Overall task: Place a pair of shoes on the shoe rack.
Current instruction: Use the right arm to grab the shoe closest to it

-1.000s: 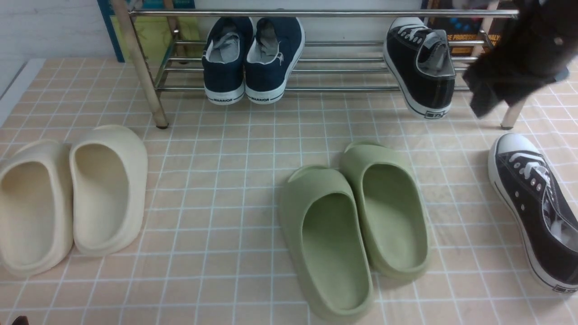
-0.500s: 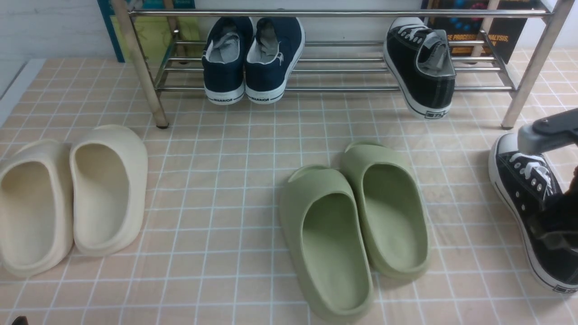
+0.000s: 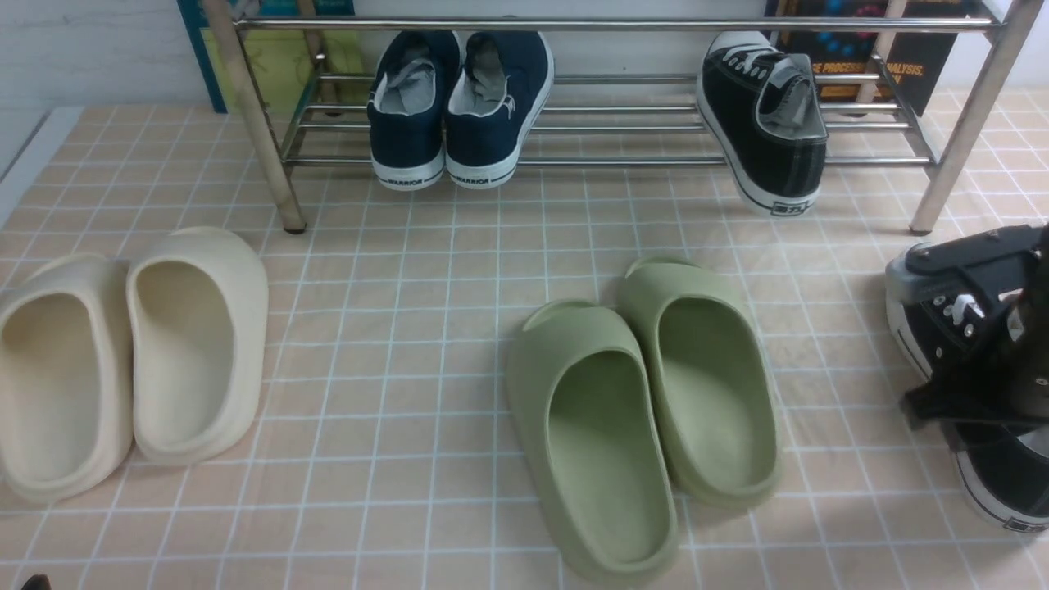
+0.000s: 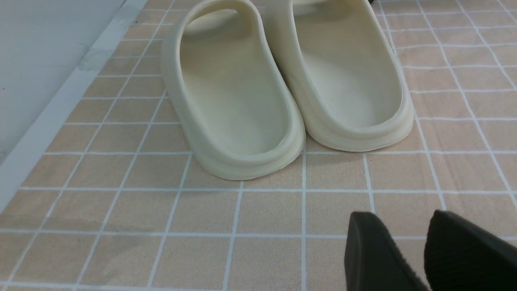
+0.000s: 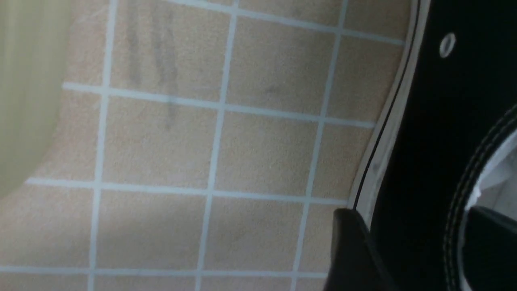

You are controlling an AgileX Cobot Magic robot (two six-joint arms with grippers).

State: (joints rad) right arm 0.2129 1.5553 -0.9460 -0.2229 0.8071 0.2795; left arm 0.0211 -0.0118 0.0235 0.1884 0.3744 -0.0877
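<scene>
Right gripper (image 5: 410, 212): jaws apart, astride the side wall of the floor sneaker (image 3: 1004, 483); whether they clamp it cannot be told. This sneaker lies in front of the shoe rack (image 3: 623, 24), at its right leg. The racked sneaker (image 3: 766, 123) sits on the rack's right end. Left gripper (image 4: 398, 214): jaws narrow, empty, near 2 cream slides (image 4: 282, 81) in front of the rack's left end.

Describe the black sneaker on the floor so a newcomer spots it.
From the right leg of the chrome shoe rack, come forward along the floor. The sneaker lies there under the right gripper: black canvas, white laces, unlike the green slides beside it and its twin on the rack.
</scene>
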